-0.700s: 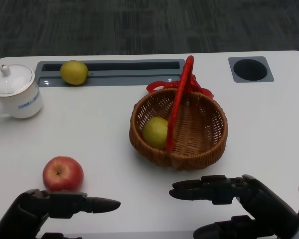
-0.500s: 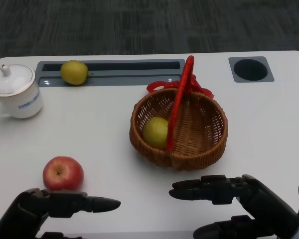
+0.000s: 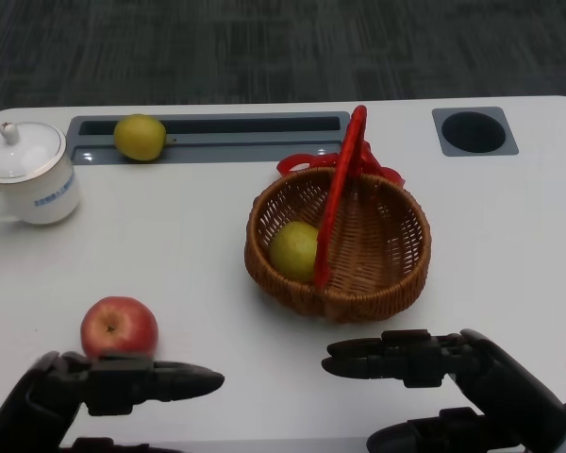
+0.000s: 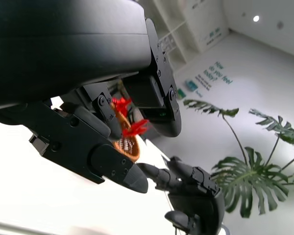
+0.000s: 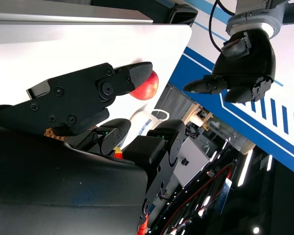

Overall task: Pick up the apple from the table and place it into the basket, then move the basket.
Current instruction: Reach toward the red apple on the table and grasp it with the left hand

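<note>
Your left hand (image 3: 104, 396) hovers low over the tabletop (image 3: 189, 245), fingers (image 3: 184, 382) extended, apart and holding nothing; the red apple (image 3: 119, 327) sits just beyond them, untouched. Further right, the wicker basket (image 3: 358, 283) lies beyond your right hand (image 3: 453, 377), whose fingers are likewise spread and empty, apparently staged for the handle.

table (image 3: 170, 245) | apple (image 3: 119, 327) | basket (image 3: 377, 274) | lidded cup (image 3: 28, 175) | pear (image 3: 140, 137)

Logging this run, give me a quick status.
Both hands open: left hand, right hand. Apple on table, ungrasped. Basket already holds a yellow-green fruit.
</note>
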Controlling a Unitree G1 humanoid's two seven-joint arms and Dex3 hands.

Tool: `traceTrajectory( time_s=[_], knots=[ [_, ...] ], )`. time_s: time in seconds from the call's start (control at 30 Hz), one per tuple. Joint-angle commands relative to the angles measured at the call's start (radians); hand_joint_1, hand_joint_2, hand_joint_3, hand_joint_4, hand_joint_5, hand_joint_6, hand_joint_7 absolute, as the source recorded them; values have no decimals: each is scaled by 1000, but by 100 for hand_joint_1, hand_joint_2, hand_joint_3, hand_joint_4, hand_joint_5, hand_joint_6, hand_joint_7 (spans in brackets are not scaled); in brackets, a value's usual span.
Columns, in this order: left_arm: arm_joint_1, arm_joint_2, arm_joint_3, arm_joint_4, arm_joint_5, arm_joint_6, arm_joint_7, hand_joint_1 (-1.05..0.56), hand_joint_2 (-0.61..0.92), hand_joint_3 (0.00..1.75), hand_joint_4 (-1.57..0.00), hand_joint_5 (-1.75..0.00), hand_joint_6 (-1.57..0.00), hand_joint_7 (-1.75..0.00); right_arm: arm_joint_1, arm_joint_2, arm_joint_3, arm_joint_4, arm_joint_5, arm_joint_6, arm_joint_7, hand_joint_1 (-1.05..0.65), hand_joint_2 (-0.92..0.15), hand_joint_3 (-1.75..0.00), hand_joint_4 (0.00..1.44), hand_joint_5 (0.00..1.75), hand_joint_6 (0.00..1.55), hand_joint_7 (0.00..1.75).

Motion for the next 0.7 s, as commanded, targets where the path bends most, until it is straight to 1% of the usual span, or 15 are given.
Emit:
traceTrajectory(
  time_s=[0.03,0.27,0.37,0.47,0.6,0.7],
  knots=[
    [-31,2,57,16,65,-52,56,-61,75,0,-97,0,-89,0,1,-8,-12,8,-1,-9,-10,-43,-85,0,68,0,66,0],
    [-114,-8,152,111,222,-104,178,-74,74,0,-87,0,-80,0,-3,-6,-5,5,2,-5,-7,-42,-85,0,69,0,67,0],
    [-172,14,188,200,314,-127,237,-79,75,0,-75,0,-69,0,-4,-4,-6,6,-4,-8,-10,-42,-85,0,70,0,68,0],
    [-240,37,220,301,437,-147,321,-83,75,0,-64,0,-58,0,-2,-3,-4,6,-5,-9,-10,-42,-85,0,70,0,68,0],
    [-317,76,224,427,620,-142,474,-89,75,0,-50,0,-46,0,4,-7,-4,0,-7,-8,-10,-43,-85,0,70,0,68,0],
    [-358,120,191,505,755,-90,604,-89,74,0,-42,0,-38,0,8,-9,-3,-5,-6,-6,-8,-43,-86,0,70,0,68,0]
  ],
)
